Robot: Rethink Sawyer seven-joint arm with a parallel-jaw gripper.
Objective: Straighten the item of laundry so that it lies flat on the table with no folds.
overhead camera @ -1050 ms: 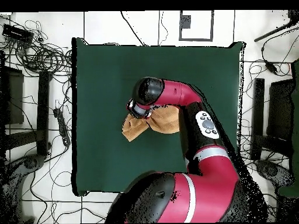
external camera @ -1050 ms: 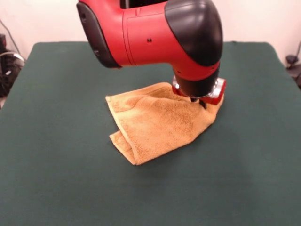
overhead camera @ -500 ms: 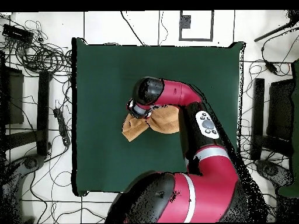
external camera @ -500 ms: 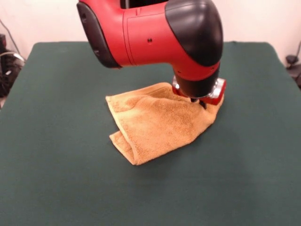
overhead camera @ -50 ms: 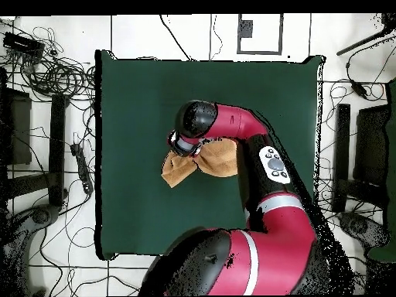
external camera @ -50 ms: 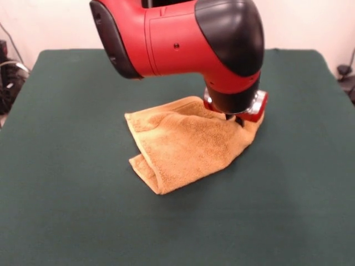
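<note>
While you scan the front view from the left, you meet bare green table point(external camera @ -50 ms: 61, 183) first, then the towel point(external camera @ -50 ms: 188, 147) lying near the middle of the table, well clear of all four edges. It is folded over on itself (a doubled layer shows along its left side, with a thick hem at the near corner). At the towel's right corner, the one toward the table's far edge, the gripper point(external camera @ -50 ms: 239, 121) comes down from the red and black arm point(external camera @ -50 ms: 177, 39) and touches the cloth; whether it is parted or clamped, you cannot tell, since the wrist hides it.
</note>
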